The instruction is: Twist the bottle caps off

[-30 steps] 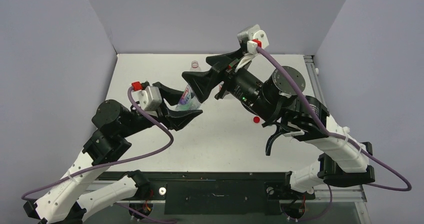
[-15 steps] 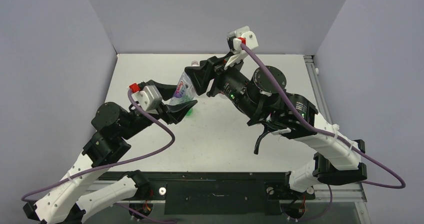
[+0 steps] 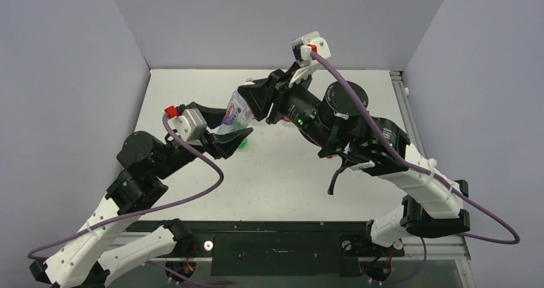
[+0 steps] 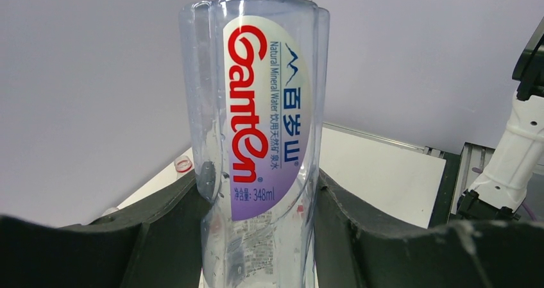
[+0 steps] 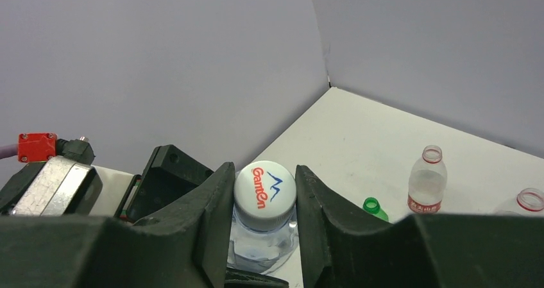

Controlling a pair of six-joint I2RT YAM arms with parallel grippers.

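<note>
A clear pale-blue bottle (image 4: 256,108) with a red and purple Ganten label is held tilted above the table, and my left gripper (image 4: 260,227) is shut on its lower body. In the top view the bottle (image 3: 231,117) spans between the left gripper (image 3: 233,127) and the right gripper (image 3: 251,102). Its whitish cap (image 5: 264,194) sits on the neck, and my right gripper (image 5: 264,201) is shut on the cap, one finger pressing each side.
A green bottle (image 5: 374,208) with an open neck lies on the table below, also seen under the held bottle (image 3: 244,143). A capless clear bottle with a red label (image 5: 426,184) stands behind it, and another open neck (image 5: 527,200) shows at the right edge.
My right gripper closed from wide open onto the cap. The left gripper tipped the bottle up toward it, keeping its hold.
</note>
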